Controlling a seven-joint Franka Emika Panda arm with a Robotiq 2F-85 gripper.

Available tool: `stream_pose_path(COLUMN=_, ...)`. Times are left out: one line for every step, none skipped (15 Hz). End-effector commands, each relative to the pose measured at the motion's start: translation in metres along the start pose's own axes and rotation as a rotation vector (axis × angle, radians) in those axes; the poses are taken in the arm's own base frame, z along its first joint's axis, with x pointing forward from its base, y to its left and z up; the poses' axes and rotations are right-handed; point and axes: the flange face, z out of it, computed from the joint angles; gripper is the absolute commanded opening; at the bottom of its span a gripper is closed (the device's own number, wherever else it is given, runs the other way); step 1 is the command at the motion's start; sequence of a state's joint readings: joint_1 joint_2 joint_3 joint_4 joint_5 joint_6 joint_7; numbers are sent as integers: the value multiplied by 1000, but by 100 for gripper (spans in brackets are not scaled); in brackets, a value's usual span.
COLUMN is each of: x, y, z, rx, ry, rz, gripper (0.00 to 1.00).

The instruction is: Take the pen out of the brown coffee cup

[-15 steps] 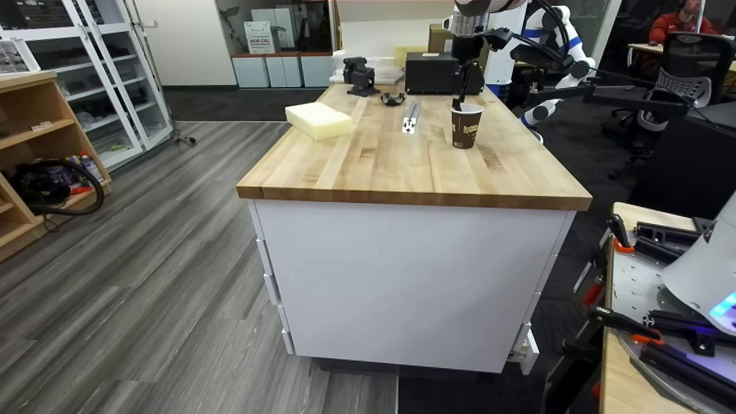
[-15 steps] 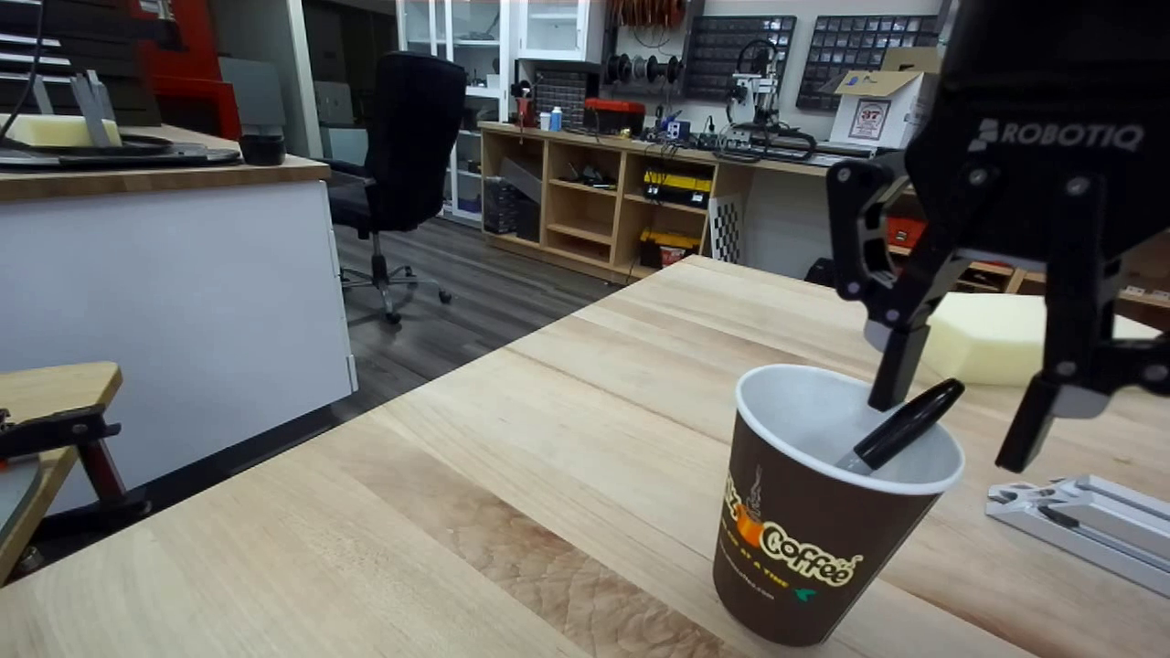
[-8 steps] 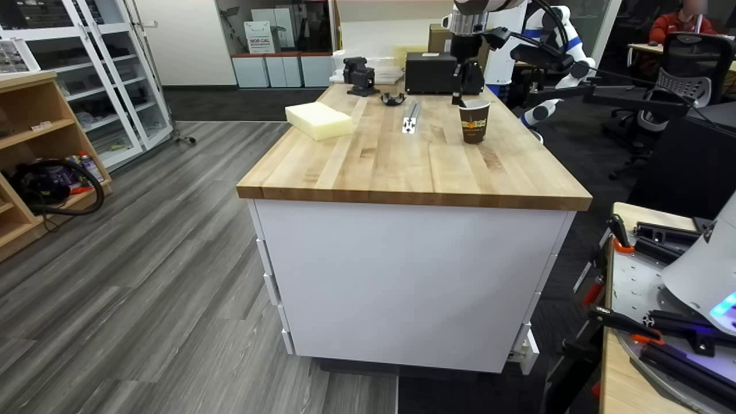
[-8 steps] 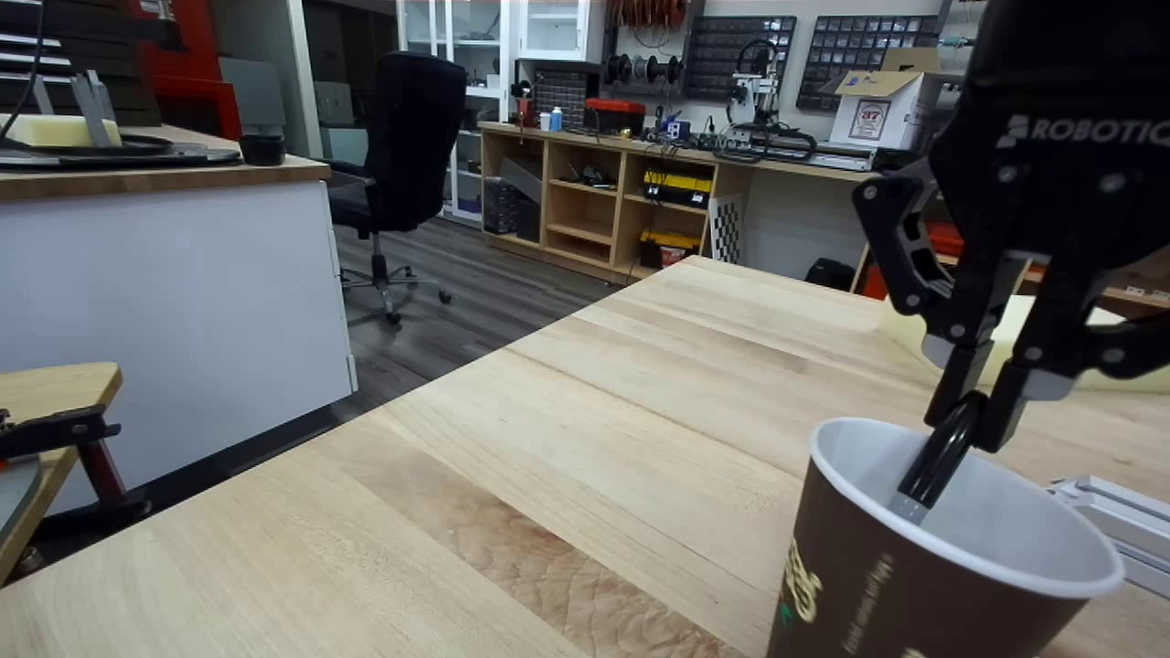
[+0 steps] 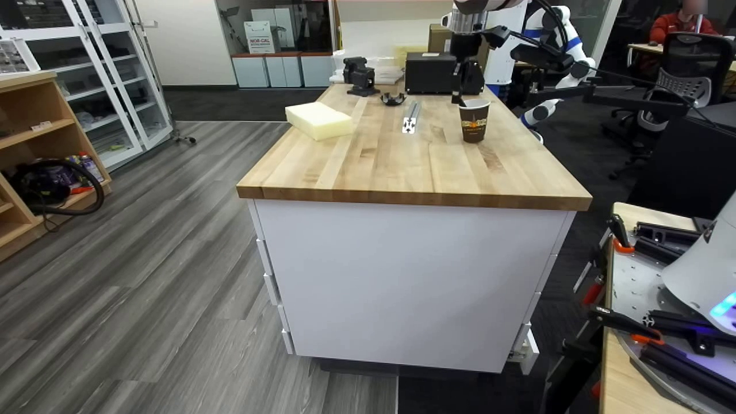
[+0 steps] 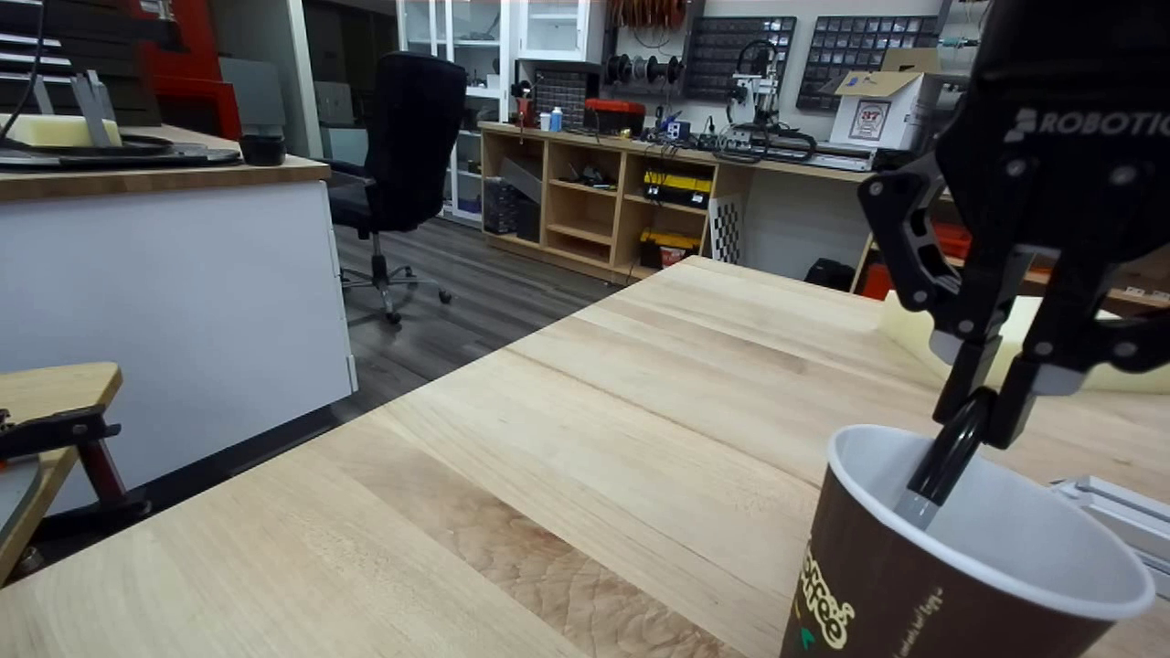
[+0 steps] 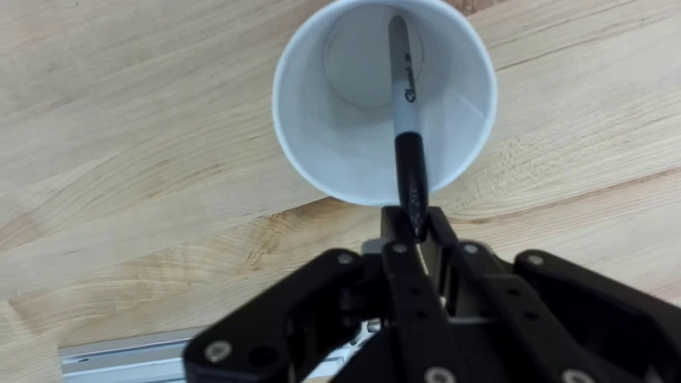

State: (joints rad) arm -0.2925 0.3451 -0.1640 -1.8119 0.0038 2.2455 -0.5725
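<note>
over the tabletop, claw grips pen inside cup.

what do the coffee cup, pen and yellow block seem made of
Coffee cup: likely coated paper; thin wall, smooth white lining, faint line inside like a seam.
Pen: probably plastic; glossy black cap, smooth grey printed body.
Yellow block: perhaps foam; matte, evenly coloured, texture unclear.

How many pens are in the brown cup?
1. The pen leans inside the brown coffee cup, its black end held in the robot's hand. The wrist view sees down to the bottom: no others there.
</note>
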Motion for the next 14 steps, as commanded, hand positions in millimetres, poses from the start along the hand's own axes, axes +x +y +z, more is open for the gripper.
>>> stream_pose_path(x=-3, y=-2, z=-14, rx=-25, ry=-11, rz=-6, gripper=6)
stream_pose_path(x=-3, y=-3, z=-17, rx=-32, ry=-17, rz=-10, gripper=6)
stream_pose_path(x=-3, y=-4, z=-18, rx=-40, ry=-23, rz=-13, gripper=6)
stream_pose_path(x=-4, y=-5, z=-21, rx=-52, ry=-31, rz=-17, gripper=6)
stream_pose_path(x=-4, y=-6, z=-23, rx=-59, ry=-39, rz=-20, gripper=6)
stream_pose_path(x=-5, y=-7, z=-25, rx=-71, ry=-47, rz=-21, gripper=6)
stream_pose_path(x=-5, y=-8, z=-27, rx=-78, ry=-51, rz=-24, gripper=6)
stream_pose_path(x=-6, y=-9, z=-29, rx=-85, ry=-57, rz=-23, gripper=6)
stream_pose_path(x=-7, y=-10, z=-32, rx=-92, ry=-61, rz=-25, gripper=6)
stream_pose_path(x=-7, y=-11, z=-34, rx=-98, ry=-65, rz=-26, gripper=6)
stream_pose_path(x=-7, y=-13, z=-36, rx=-105, ry=-69, rz=-27, gripper=6)
stream_pose_path(x=-7, y=-16, z=-38, rx=-112, ry=-73, rz=-31, gripper=6)
stream_pose_path(x=-7, y=-19, z=-42, rx=-119, ry=-74, rz=-34, gripper=6)
stream_pose_path(x=-7, y=-22, z=-45, rx=-126, ry=-74, rz=-35, gripper=6)
